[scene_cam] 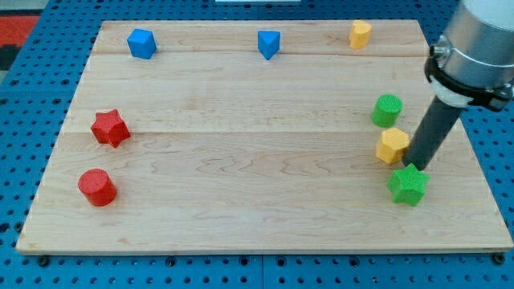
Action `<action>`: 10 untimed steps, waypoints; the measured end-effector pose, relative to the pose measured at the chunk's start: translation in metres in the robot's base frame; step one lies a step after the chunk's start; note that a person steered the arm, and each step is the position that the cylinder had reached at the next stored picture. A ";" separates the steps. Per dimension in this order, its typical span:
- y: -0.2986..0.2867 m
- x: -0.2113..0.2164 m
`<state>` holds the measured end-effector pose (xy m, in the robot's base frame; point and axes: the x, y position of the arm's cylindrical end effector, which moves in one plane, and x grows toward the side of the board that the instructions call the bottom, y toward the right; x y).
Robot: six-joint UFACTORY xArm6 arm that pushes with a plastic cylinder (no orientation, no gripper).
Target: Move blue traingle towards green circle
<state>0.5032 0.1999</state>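
Observation:
The blue triangle (269,43) lies near the view's top edge of the wooden board, about the middle. The green circle (387,110) stands at the view's right. My tip (417,166) is far from the blue triangle, at the view's lower right. It is just below and right of the green circle, between a yellow block (393,145) and a green star (408,184), touching or nearly touching the star's top.
A blue cube-like block (141,43) is at the top left and a yellow block (360,34) at the top right. A red star (110,128) and a red cylinder (97,187) are at the left. The board's right edge (458,120) is close to the rod.

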 end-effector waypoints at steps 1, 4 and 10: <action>0.008 -0.003; 0.008 -0.174; -0.237 -0.253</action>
<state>0.2504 -0.0370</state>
